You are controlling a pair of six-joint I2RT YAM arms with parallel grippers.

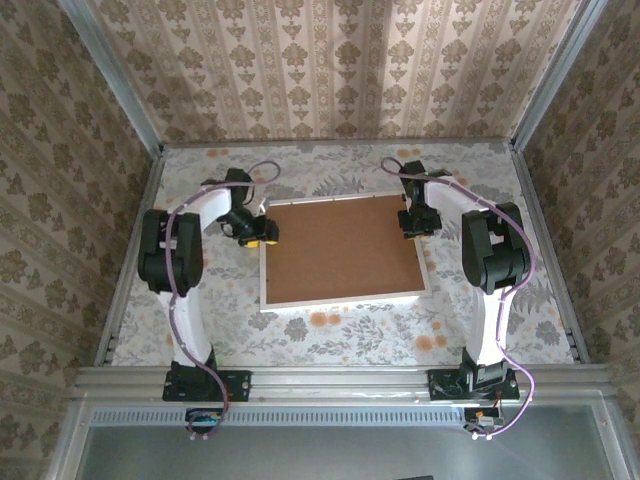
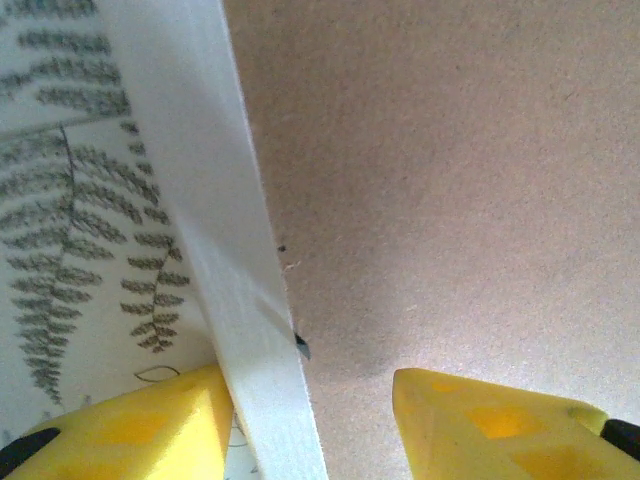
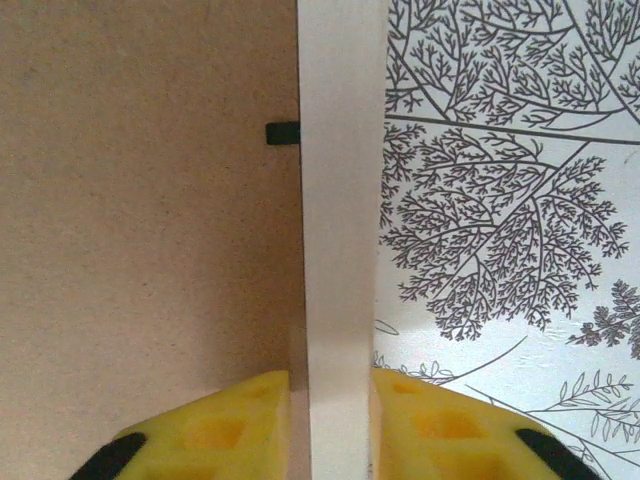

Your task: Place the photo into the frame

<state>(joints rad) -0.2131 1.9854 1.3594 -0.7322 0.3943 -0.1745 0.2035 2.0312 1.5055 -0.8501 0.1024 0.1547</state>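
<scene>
Straddling frame (image 1: pixel 340 300) side rails: left pincer (image 1: pixel 256 232), right pincer (image 1: pixel 415 222), elbows out.

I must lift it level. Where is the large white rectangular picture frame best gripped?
Probably grip the white picture frame by its narrow left and right rails, straddling each from above. It lies flat, and the plain brown backing board fills the middle.

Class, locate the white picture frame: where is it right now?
In the top view, the frame lies flat on the table, brown backing board up, its side rails straddled by the left gripper and right gripper.
</scene>
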